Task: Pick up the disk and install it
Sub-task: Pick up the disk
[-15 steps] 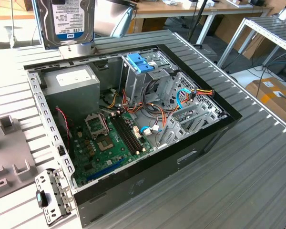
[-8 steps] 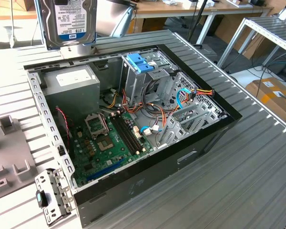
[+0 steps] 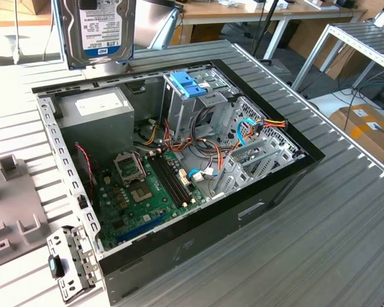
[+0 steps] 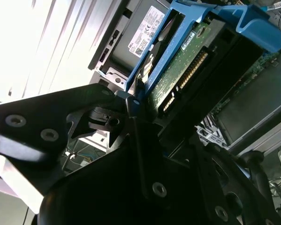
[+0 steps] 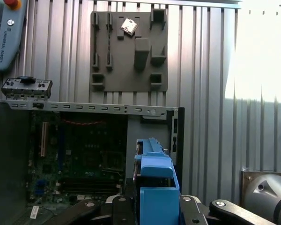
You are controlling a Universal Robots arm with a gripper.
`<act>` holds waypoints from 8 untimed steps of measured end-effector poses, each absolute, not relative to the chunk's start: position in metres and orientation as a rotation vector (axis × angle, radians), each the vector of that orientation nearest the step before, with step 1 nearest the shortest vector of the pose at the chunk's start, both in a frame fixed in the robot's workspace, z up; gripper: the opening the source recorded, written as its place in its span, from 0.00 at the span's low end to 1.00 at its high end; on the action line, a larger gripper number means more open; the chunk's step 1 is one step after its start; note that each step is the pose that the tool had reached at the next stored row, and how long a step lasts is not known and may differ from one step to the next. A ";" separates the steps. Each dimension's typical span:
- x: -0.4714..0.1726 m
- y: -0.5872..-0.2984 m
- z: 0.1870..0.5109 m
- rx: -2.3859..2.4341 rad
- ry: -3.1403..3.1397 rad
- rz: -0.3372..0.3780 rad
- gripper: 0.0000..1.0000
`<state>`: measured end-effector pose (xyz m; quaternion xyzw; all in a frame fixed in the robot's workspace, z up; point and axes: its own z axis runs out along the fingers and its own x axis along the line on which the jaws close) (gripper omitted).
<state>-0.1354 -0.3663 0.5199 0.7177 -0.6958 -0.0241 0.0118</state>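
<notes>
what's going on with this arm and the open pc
The arm's gripper is shut on the disk and holds it in the air, above the open case lying on the table. In the exterior view the disk hangs over the end of the case with the power supply. The disk is lifted but not yet installed; the drive cage inside the case has nothing from the gripper in it.

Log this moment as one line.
gripper: shut on disk | disk: held aloft, apart from open computer case | install: not yet done
</notes>
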 end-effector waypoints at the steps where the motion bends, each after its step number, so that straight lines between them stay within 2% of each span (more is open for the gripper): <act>1: -0.135 -0.367 0.520 2.238 -2.170 -0.075 0.36; 8: -0.133 -0.370 0.520 2.238 -2.170 -0.075 0.36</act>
